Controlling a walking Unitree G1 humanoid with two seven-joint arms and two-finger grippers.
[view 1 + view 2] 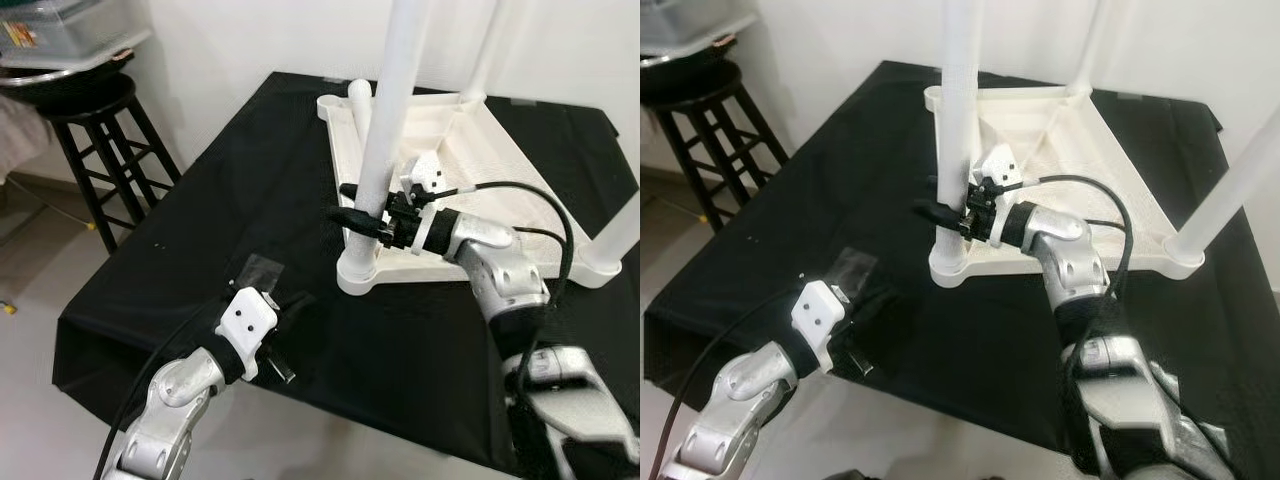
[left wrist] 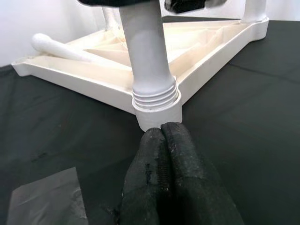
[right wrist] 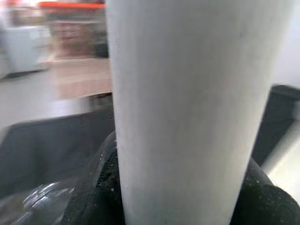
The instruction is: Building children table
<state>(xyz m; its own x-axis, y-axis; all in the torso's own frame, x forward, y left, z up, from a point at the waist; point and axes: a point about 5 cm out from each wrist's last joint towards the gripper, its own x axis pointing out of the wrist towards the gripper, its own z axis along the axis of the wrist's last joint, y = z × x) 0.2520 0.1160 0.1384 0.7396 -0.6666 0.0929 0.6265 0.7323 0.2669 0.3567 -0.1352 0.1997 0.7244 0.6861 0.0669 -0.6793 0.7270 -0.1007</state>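
The white table top lay upside down on the black-draped counter, near-corner leg upright, long axis vertical. Right tool clasped that leg (just above its socket). Left tool, fingers pressed together and empty, rested low on the counter, pointing at the socket.

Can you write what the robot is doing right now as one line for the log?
right gripper: shut on upright white plastic table leg | left gripper: shut, idle | upside-down white tabletop: on black cloth

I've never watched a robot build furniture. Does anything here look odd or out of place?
One white leg lies loose inside the upturned tabletop instead of standing in a corner. The right gripper clamps the near leg, whose threads show above the socket, so it seems not fully screwed in.
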